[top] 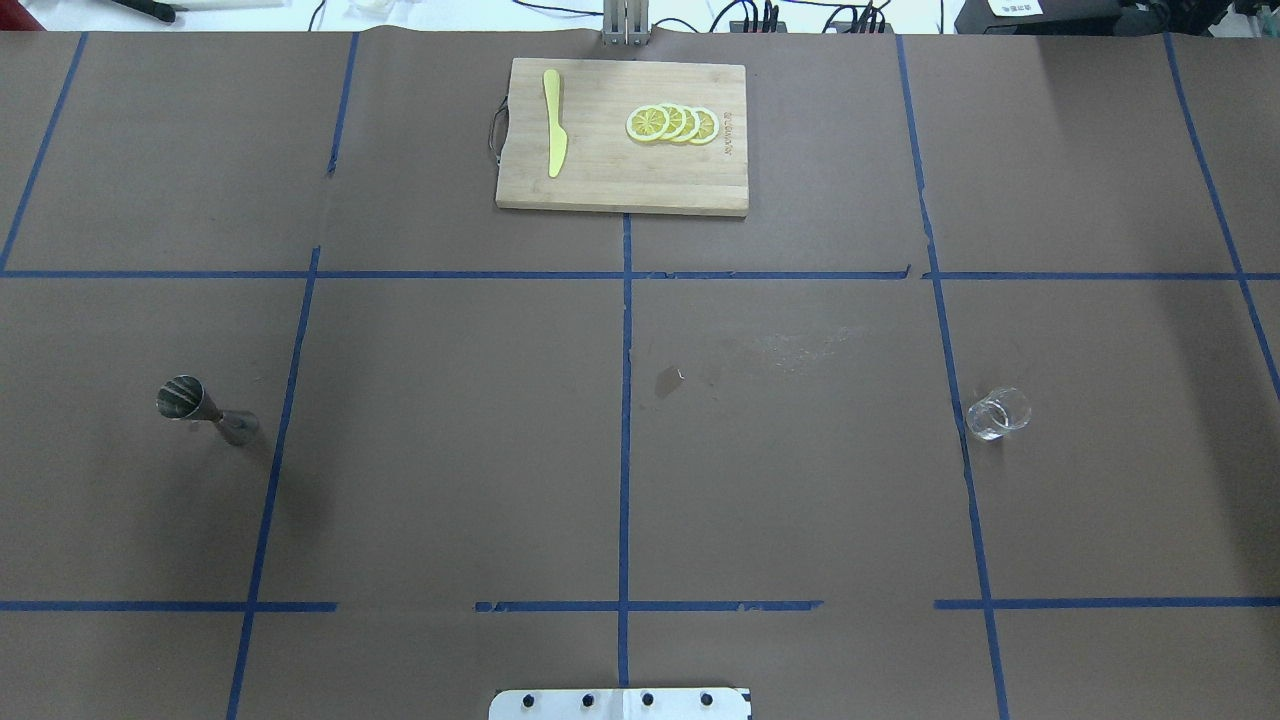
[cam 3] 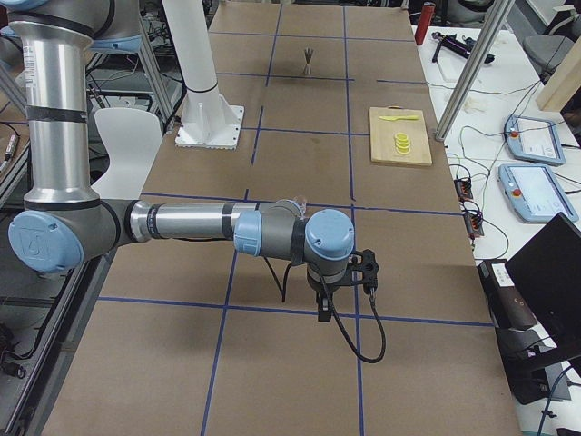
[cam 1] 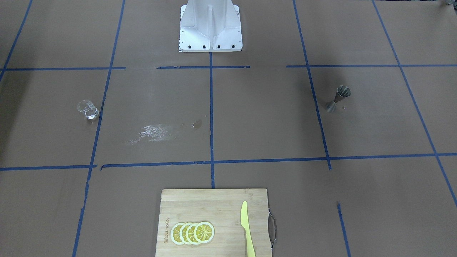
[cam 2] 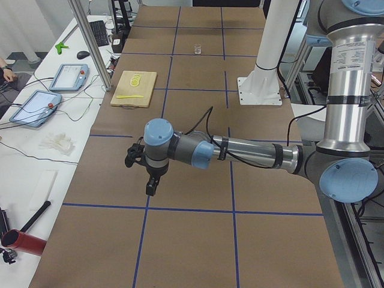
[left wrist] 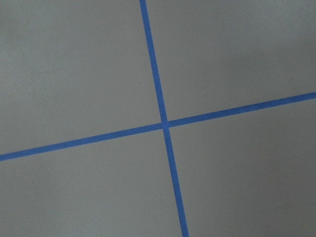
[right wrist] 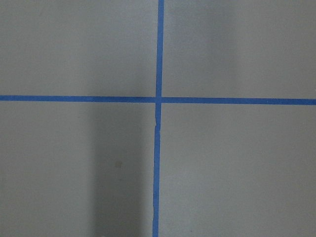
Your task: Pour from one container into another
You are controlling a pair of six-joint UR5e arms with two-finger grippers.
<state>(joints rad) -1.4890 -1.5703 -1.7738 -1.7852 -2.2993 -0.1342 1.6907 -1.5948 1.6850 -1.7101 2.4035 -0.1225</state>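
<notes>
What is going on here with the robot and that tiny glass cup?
Nothing is being handled yet. The glass measuring cup stands on the robot's right side of the table, and the steel jigger stands on its left side, far apart. The left end effector and the right end effector hang above the table near its ends, holding nothing. A cutting board with lemon slices and a yellow knife lies at the far edge.

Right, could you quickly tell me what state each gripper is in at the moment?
Left gripper: open and empty, above the table.
Right gripper: open and empty, above the table.
</notes>
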